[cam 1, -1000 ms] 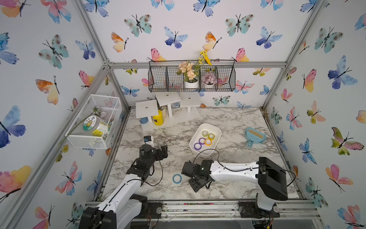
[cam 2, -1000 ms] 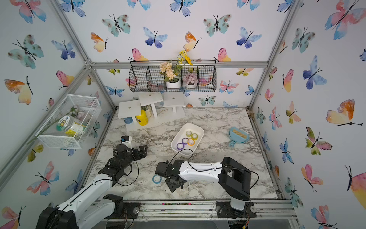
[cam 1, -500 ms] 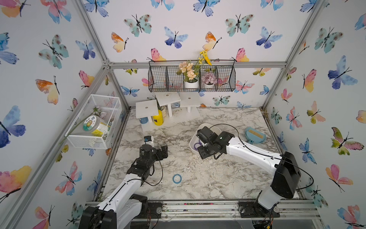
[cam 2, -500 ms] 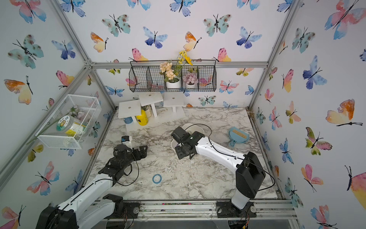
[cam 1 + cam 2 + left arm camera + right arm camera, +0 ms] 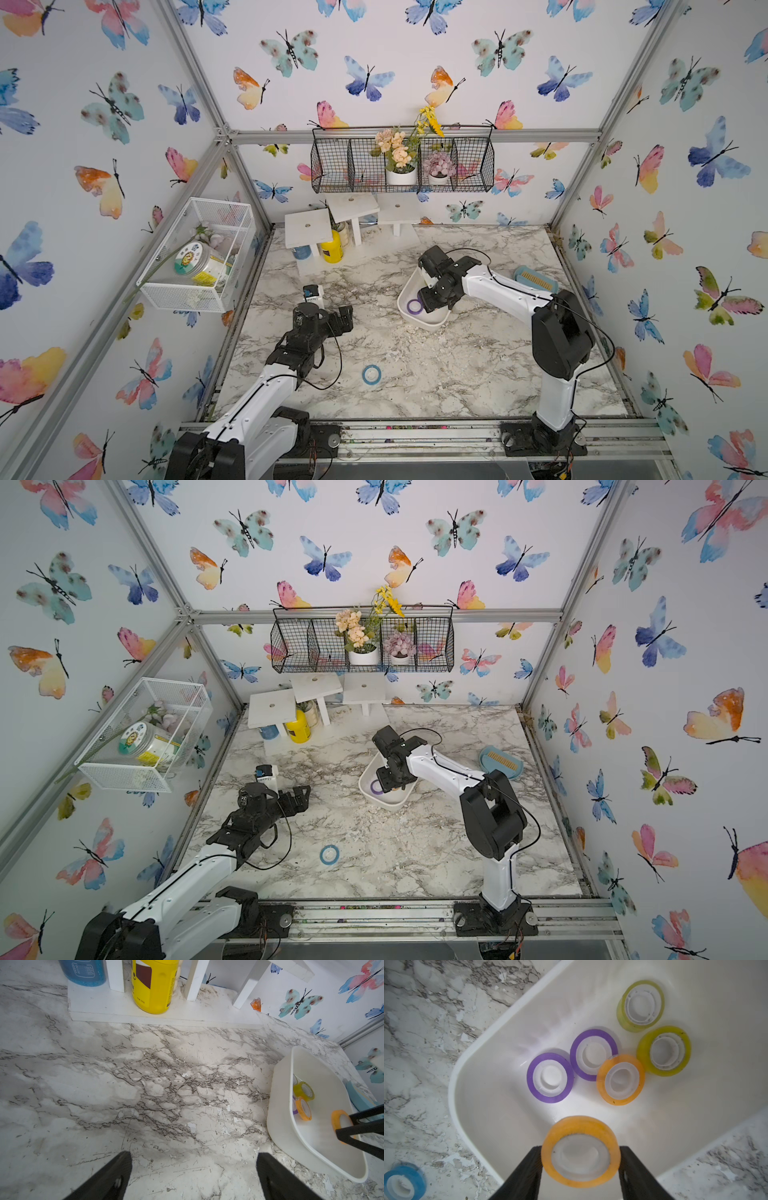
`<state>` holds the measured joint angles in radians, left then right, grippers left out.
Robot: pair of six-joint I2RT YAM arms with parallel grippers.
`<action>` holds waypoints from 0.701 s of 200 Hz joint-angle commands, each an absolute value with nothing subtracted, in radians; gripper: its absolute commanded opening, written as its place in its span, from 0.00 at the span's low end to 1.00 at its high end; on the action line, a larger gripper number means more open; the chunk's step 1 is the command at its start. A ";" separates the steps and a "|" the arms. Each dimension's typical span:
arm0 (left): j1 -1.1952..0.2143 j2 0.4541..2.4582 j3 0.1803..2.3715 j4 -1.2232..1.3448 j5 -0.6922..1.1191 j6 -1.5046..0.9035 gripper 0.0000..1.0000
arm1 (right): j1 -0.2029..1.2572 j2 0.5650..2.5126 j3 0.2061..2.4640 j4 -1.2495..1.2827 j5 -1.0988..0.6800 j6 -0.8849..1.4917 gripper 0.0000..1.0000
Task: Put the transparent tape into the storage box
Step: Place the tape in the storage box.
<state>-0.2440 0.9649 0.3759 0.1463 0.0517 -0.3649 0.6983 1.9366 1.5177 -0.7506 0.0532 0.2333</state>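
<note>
An orange transparent tape [image 5: 579, 1124] roll is pinched between the fingers of my right gripper [image 5: 580, 1153], which is shut on its sides. It hangs well above the floor of the white storage box [image 5: 452, 1084], near one corner. Several more rolls lie flat inside, among them a purple one [image 5: 550, 1078] and a yellow one [image 5: 663, 1051]. In both top views the right gripper [image 5: 434, 297] [image 5: 392, 779] is over the box [image 5: 432, 322] [image 5: 386, 802]. A blue roll [image 5: 371, 374] lies on the table in front. My left gripper [image 5: 193, 1159] stands open above bare marble.
White risers [image 5: 307, 228] with a yellow bottle [image 5: 331, 249] and a blue jar stand at the back left. A blue brush tray [image 5: 536, 282] lies to the right of the box. A white mesh basket [image 5: 199, 257] hangs on the left wall, a black wire basket [image 5: 403, 166] on the back wall.
My right arm has swung from the front of the table near the blue roll back to the storage box, and now holds the orange roll about level with its rim. The left arm has not moved.
</note>
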 commanded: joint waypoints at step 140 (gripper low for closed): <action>-0.241 0.910 0.379 0.148 0.103 -0.362 0.99 | 0.680 2.005 1.567 -0.753 -0.012 0.202 0.71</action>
